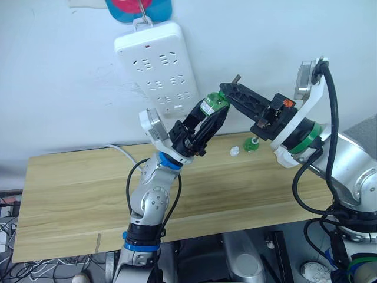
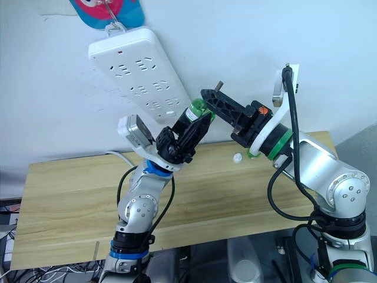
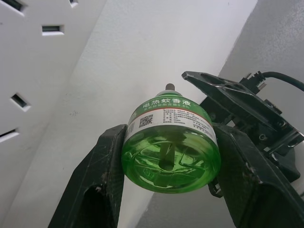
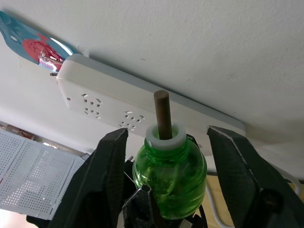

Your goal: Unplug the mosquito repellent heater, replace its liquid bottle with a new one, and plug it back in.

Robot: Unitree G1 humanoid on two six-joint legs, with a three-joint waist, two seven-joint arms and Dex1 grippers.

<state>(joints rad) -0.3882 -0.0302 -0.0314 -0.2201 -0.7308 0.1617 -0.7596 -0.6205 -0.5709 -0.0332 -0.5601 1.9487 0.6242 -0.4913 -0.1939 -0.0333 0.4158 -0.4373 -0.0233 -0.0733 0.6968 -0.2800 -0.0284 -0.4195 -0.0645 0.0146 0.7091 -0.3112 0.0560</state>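
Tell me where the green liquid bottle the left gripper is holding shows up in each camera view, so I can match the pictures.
Left eye view: green bottle at centre, held up by the left gripper before the wall.
Right eye view: bottle at centre, just below the power strip.
Left wrist view: bottle base-on, clamped between both fingers.
Right wrist view: bottle neck-on, wick up, between the open right gripper fingers.
Shared landmark: the white power strip on the wall.

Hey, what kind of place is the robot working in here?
Probably an indoor robot test bench or lab. A bare wooden table stands against a plain white wall, a white power strip hangs on it, and loose cables lie below the table's edge.
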